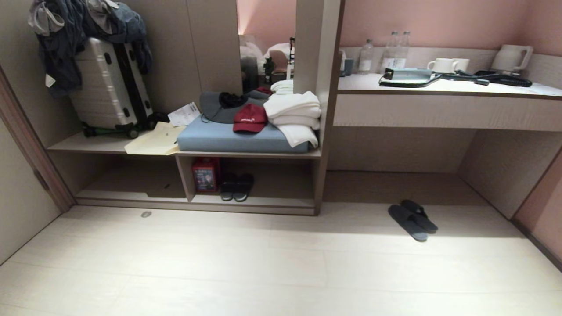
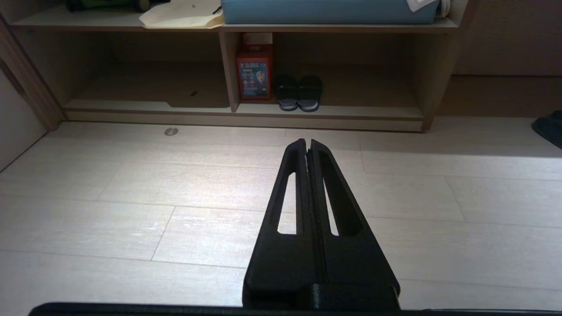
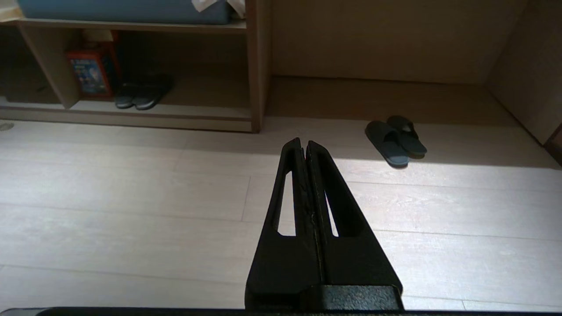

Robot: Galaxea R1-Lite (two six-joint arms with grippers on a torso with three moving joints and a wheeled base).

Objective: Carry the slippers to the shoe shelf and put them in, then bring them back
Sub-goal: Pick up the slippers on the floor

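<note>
Slippers [image 1: 412, 219] lie side by side on the floor [image 1: 263, 263], well ahead of both claws. Right claw [image 3: 304, 142] and left claw [image 2: 307, 142] hang empty, pressed closed, above bare floor. Shelf [image 1: 252, 202] stands further left, holding another dark pair [image 1: 236, 186].

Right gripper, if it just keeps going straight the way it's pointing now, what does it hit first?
Most likely bare floor. The right gripper, jaws shut and holding nothing, aims steeply downward and slightly ahead, between the slippers and the shoe shelf. It seems to miss both, though depth is hard to judge.
</note>
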